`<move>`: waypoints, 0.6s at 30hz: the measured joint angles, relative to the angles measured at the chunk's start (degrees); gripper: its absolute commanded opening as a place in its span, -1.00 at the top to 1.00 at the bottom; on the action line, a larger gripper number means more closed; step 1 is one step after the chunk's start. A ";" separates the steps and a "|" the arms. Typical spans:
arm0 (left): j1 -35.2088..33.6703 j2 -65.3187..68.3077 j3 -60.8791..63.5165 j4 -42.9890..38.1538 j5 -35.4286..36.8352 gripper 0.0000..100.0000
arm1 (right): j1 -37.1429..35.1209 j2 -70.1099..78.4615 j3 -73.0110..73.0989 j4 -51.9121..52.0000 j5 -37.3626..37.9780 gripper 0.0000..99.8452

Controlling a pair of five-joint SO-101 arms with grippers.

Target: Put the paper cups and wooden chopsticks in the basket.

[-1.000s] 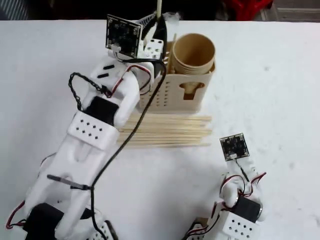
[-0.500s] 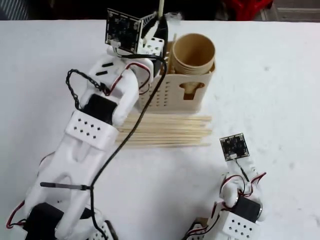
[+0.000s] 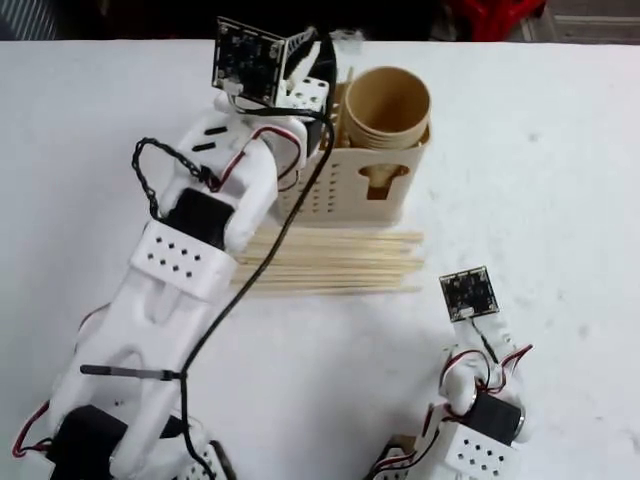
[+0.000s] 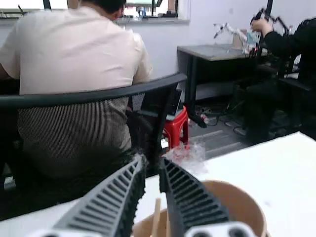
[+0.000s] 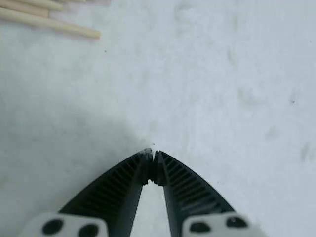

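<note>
Table [image 3: 540,180]: everything else is borne on it
Basket [image 3: 370,190]: set at the far middle of the table
Paper cups [image 3: 385,100]: stacked one inside another, held upright in the basket's right compartment
Chopsticks [image 3: 335,260]: laid flat in a pile on the table just in front of the basket, lengthwise from left to right
Single chopstick [image 3: 348,82]: stood in the basket, just left of the cups
Left gripper [image 3: 318,45]: held above the basket's left part, beside the cups
Right gripper [image 5: 151,159]: held over bare table, near the right end of the pile
</note>
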 measured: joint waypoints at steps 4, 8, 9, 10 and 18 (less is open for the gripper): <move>0.00 0.00 0.00 3.34 0.00 0.85 | 0.00 0.00 0.00 0.00 0.00 0.96; 0.09 -0.09 0.00 10.37 0.00 0.85 | 0.00 0.00 0.00 0.00 0.00 0.96; 0.53 -0.35 0.00 13.36 0.00 0.85 | 0.00 0.00 0.00 0.00 0.00 0.96; 1.14 -0.88 0.00 16.97 0.00 0.85 | 0.00 0.00 0.00 0.00 0.00 0.96; 14.33 -5.89 0.26 49.93 -20.92 0.85 | 0.00 0.00 0.00 0.00 0.00 0.96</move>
